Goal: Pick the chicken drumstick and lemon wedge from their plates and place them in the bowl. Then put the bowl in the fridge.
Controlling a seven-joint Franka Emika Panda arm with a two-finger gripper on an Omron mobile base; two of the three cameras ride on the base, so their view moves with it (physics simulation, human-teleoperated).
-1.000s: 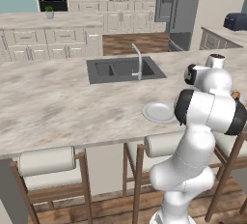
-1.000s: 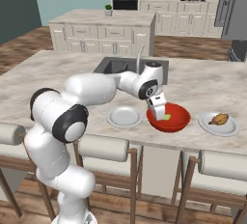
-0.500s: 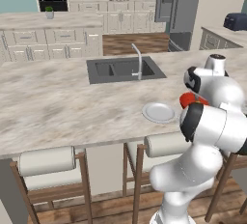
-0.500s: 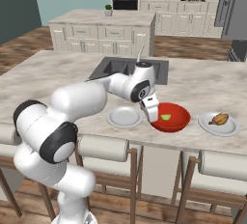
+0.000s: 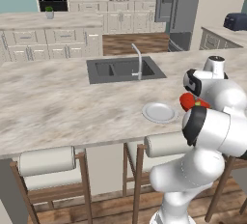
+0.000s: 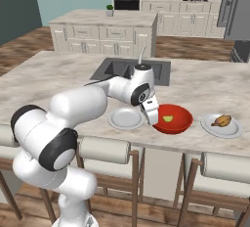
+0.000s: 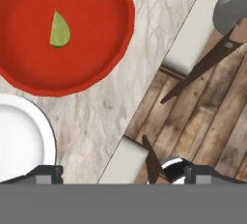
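Right base view: lemon wedge (image 6: 168,119) sits inside the red bowl (image 6: 180,123), centre-right of frame on the marble surface (image 6: 210,86). Chicken drumstick (image 6: 221,121) lies on the right plate (image 6: 234,130), just right of the bowl and apart from it. Second plate (image 6: 126,119) sits bare just left of the bowl. End effector (image 6: 151,112) hangs over the bowl's left rim, between the bare plate and the bowl; fingers spread wide, holding nothing. Fridge (image 6: 236,7) is at the upper right edge, beyond the surface.

Hand view: wedge (image 7: 59,30) in the upper left, on the bowl floor (image 7: 96,35); bare plate (image 7: 19,136) at lower left, close to the bowl rim. End effector (image 7: 123,175) fingertips sit far apart at the bottom edge, nothing between them. Surface edge runs diagonally; stool (image 7: 231,6) and wood floor (image 7: 207,121) to the right.

Left base view: bare plate (image 5: 159,112) centre-right, sliver of bowl (image 5: 189,102) beside it behind the arm, sink (image 5: 124,68) above, fridge (image 5: 178,1) upper right.
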